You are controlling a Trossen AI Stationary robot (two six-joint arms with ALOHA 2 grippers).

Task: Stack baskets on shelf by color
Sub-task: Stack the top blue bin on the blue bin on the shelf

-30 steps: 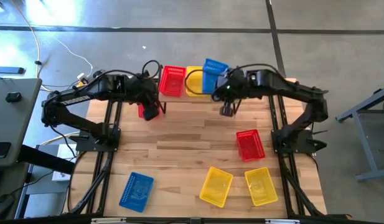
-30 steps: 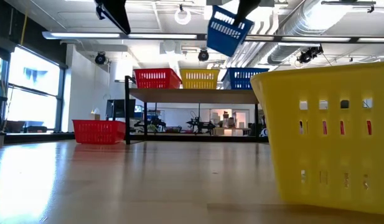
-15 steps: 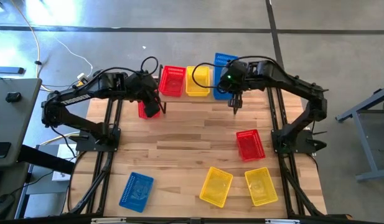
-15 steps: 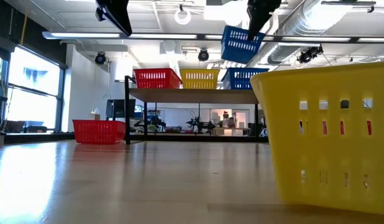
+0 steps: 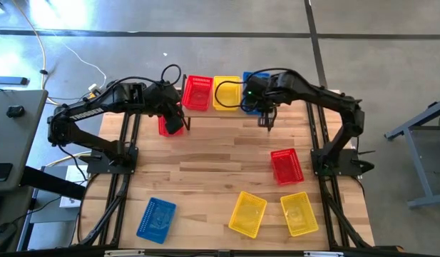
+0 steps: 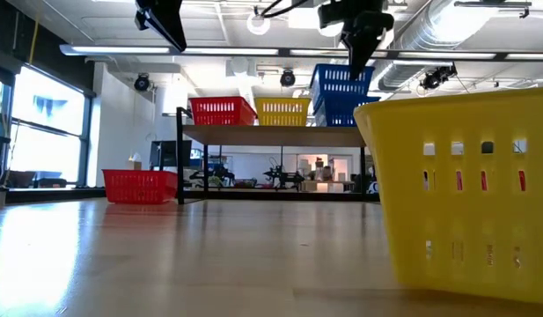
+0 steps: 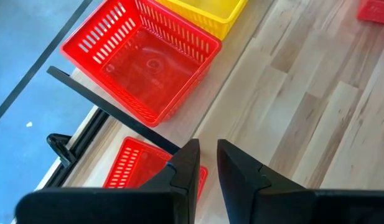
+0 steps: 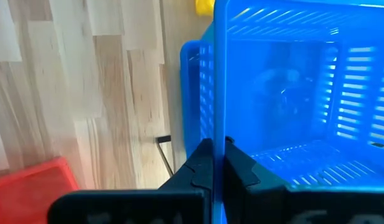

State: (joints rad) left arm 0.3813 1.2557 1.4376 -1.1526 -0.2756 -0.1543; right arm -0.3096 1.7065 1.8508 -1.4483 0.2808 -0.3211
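My right gripper (image 6: 357, 55) stands over the shelf's (image 6: 271, 135) right end, shut on a blue basket (image 6: 341, 84). That basket hangs just above a second blue basket (image 6: 341, 113) on the shelf. Beside them on the shelf stand a yellow basket (image 5: 225, 93) and a red basket (image 5: 197, 93). My left gripper (image 7: 208, 163) hovers near the shelf's left end above a red basket (image 5: 165, 127) on the table, open by a narrow gap and holding nothing. My right gripper pinches the rim of one wall (image 8: 215, 127) of the upper blue basket, one finger inside the basket and one outside. The fingers come from above, pointing down. The basket hangs level, not yet nested in the lower blue basket (image 8: 192, 93) on the shelf.
On the table lie a red basket (image 5: 286, 165), two yellow baskets (image 5: 247, 213) (image 5: 299, 213) near the near edge, and a blue basket (image 5: 156, 218) at the near left. The middle of the table (image 5: 220, 160) is bare wood.
My right gripper has carried the blue basket down toward the shelf's right end. The basket hung tilted above the shelf a second ago; it has come level and now hangs just above the blue basket there.
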